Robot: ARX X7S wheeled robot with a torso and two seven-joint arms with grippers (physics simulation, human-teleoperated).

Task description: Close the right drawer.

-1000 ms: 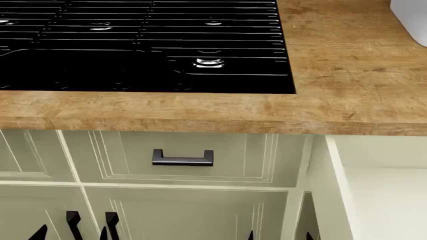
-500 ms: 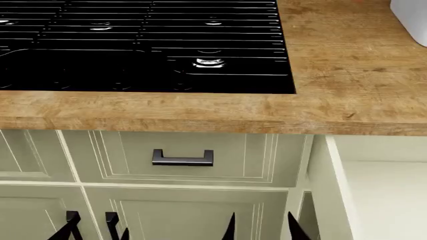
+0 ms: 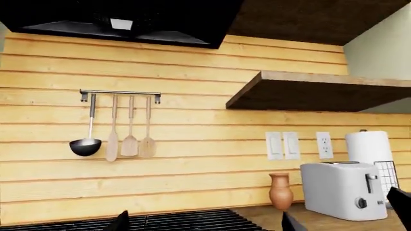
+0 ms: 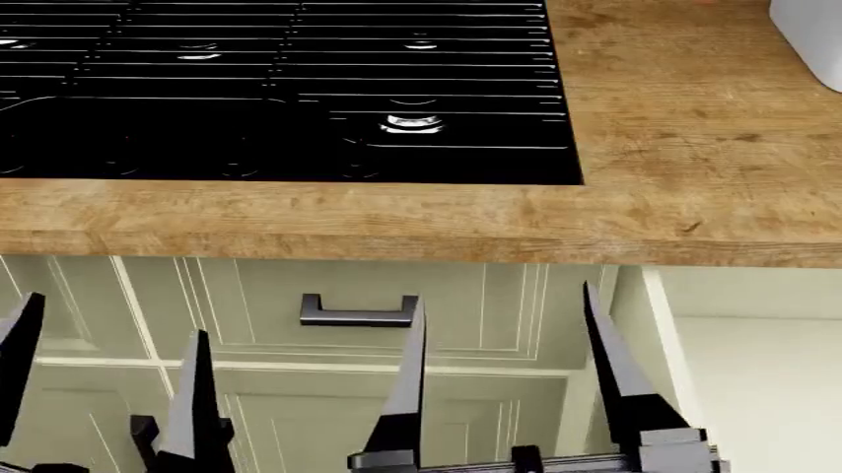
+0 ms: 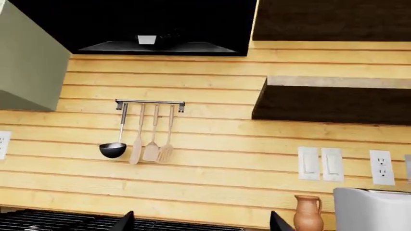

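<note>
The right drawer stands pulled out at the head view's right edge. Its pale green side wall and off-white inside show; its front and handle are out of view. My right gripper is open and empty. Its two black fingers point up in front of the cabinet face, just left of the drawer's side wall. My left gripper is open and empty at the lower left. Both wrist views look over the counter at the back wall, with only the spread fingertips of the left gripper and the right gripper showing.
A closed green drawer with a black bar handle sits under the wooden counter. A black cooktop fills the counter's left. On the counter stand a white toaster and a clay vase. Utensils hang on the wall.
Both grippers have risen into the head view from its bottom edge. Their fingers now stand well up in front of the cabinet fronts. The drawer has not moved.
</note>
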